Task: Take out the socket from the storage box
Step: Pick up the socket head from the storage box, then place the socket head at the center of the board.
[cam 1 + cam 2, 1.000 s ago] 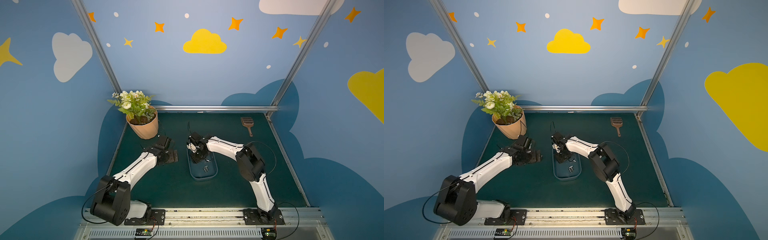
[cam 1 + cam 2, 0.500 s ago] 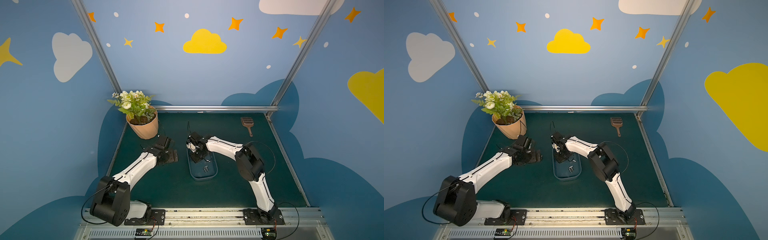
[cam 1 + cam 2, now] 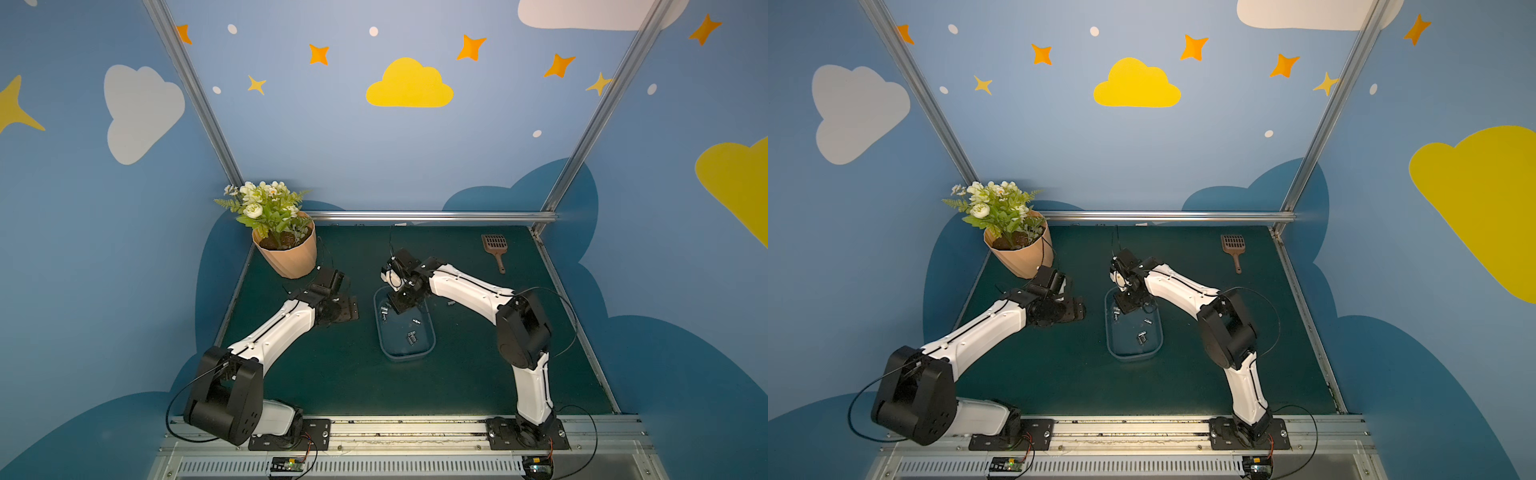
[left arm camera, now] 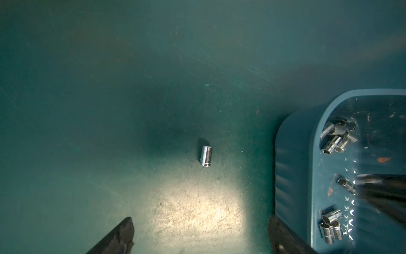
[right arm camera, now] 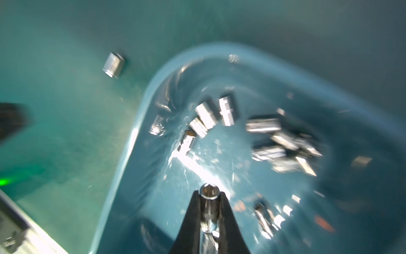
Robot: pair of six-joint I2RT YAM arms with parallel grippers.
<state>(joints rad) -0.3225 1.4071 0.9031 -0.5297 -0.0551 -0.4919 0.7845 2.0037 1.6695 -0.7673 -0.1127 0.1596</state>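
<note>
The storage box (image 3: 432, 335) (image 3: 1160, 335), a shallow see-through bluish tub, sits mid-mat in both top views. Several chrome sockets (image 5: 206, 116) lie loose inside it. My right gripper (image 5: 210, 194) (image 3: 401, 306) reaches down into the far end of the box and is shut on a chrome socket (image 5: 210, 190), which stands upright between the black fingers. My left gripper (image 4: 201, 220) (image 3: 348, 306) hangs open over the mat just left of the box wall (image 4: 292, 165), with nothing in it. One socket (image 4: 206, 156) (image 5: 113, 65) lies on the mat outside the box.
A peach flowerpot (image 3: 289, 259) with white flowers stands at the back left, close behind my left wrist. A brown scoop (image 3: 495, 246) lies at the back right. Another small socket (image 3: 451, 303) lies on the mat right of the box. A metal rail (image 3: 415, 432) runs along the front.
My right gripper's jaws have closed on a socket inside the box. My right arm has moved back and to the right; my left has stayed nearly where it was.
</note>
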